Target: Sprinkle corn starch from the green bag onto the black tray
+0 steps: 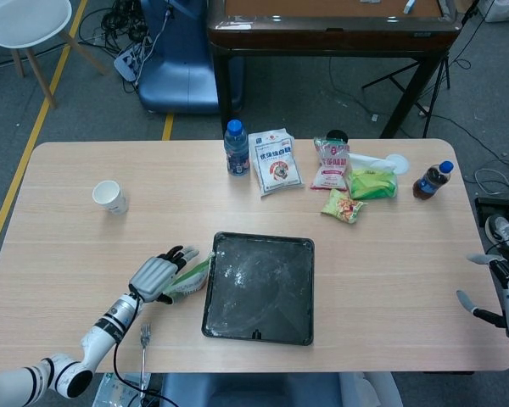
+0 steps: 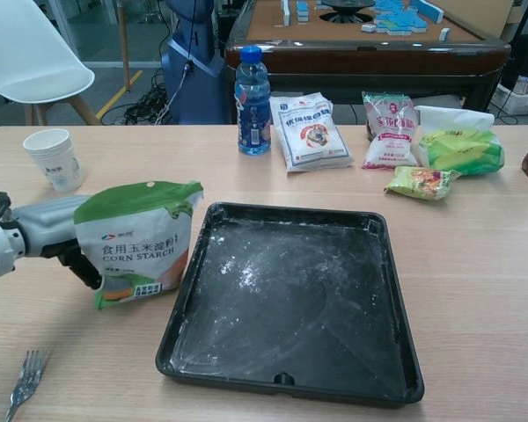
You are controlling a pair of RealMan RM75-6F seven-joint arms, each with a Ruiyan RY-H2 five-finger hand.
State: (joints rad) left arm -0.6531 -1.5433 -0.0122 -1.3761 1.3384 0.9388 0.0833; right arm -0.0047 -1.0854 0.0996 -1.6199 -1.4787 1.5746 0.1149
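By your grey left hand (image 2: pixel 48 230) sits the corn starch bag (image 2: pixel 135 243), green on top, white below with dark lettering; just beyond it the black tray (image 2: pixel 398 309) is dusted white, on your pale wood-grain counter (image 2: pixel 475 255)
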